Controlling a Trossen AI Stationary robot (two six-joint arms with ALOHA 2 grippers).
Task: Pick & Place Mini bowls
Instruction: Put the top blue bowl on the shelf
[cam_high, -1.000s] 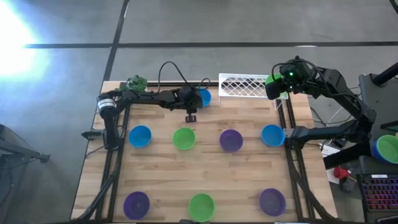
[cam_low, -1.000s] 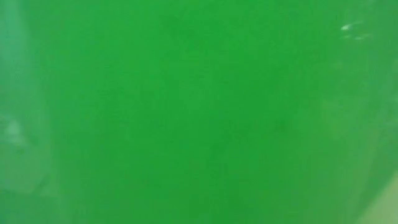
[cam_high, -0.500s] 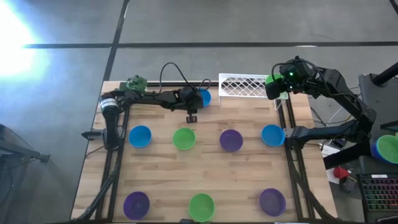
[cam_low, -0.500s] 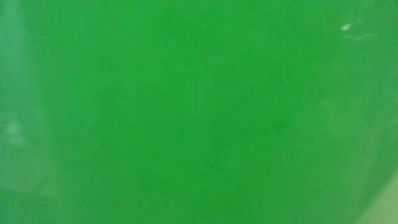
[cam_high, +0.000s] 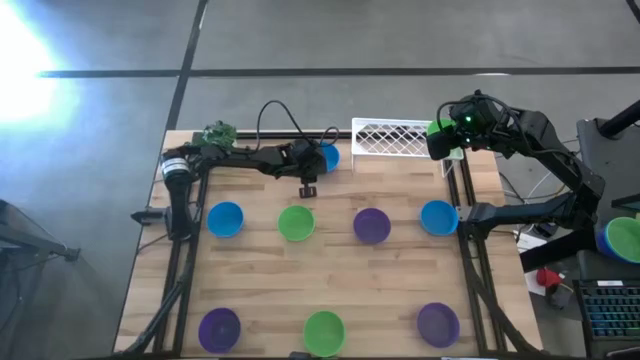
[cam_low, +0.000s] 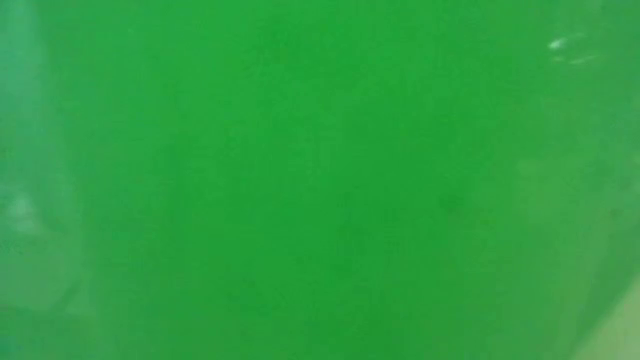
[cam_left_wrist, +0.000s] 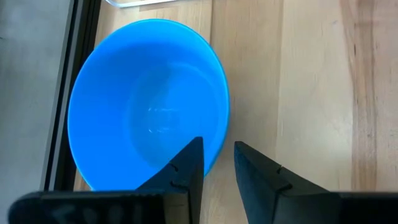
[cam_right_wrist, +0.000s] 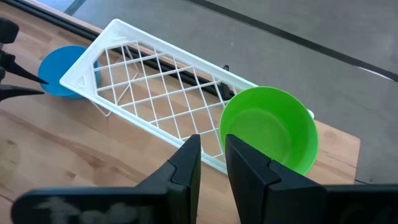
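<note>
Left gripper (cam_left_wrist: 217, 165) over blue bowl (cam_left_wrist: 149, 106)

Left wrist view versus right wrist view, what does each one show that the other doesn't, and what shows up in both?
Only the left wrist view shows the left end effector close up, its fingers a little apart over the rim of a blue bowl. Only the right wrist view shows the green bowl on the right end of the white wire rack, with the right end effector hovering near them. Both show the left end effector's fingers, that same blue bowl and the wooden table.
</note>
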